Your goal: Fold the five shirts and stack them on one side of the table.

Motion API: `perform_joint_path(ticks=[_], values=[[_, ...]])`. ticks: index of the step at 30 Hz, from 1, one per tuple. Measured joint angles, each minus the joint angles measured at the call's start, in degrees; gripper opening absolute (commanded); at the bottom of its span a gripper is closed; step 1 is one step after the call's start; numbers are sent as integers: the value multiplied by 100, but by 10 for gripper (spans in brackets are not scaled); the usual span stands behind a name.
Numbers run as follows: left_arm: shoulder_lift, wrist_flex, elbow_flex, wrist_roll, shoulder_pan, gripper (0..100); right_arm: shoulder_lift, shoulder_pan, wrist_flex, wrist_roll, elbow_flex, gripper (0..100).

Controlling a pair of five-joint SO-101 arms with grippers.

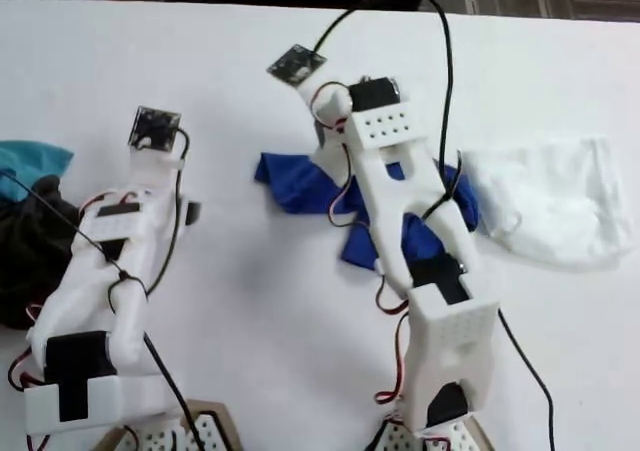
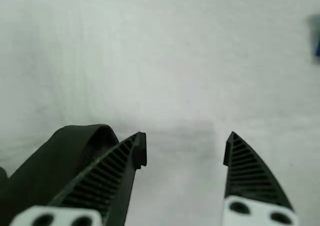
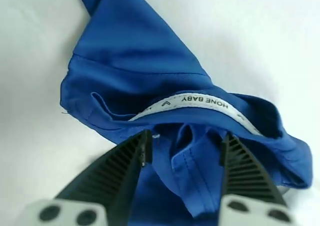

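Ribbed black fingers (image 3: 125, 171) of the right gripper (image 3: 185, 147) stand wide apart just above the blue shirt (image 3: 135, 55), gripping nothing. A white neck label (image 3: 195, 101) with small print lies just past their tips. The left gripper (image 2: 185, 146) is spread as wide over bare table (image 2: 160, 60), holding nothing. The blue shirt lies crumpled mid-table, with the white shirt (image 1: 550, 196) beside it. 2 more, the black shirt (image 1: 35, 246) and teal shirt (image 1: 30, 156), are bunched at the left edge.
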Motion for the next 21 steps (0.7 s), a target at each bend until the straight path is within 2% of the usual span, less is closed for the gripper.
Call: perform_joint_path(ticks=[6, 14, 21], values=[[0, 0, 0, 0, 0, 272, 79, 141, 0, -220, 0, 231], [0, 0, 0, 0, 0, 272, 897, 246, 0, -220, 0, 230], [0, 0, 0, 0, 0, 272, 1020, 246, -404, -220, -9, 230]])
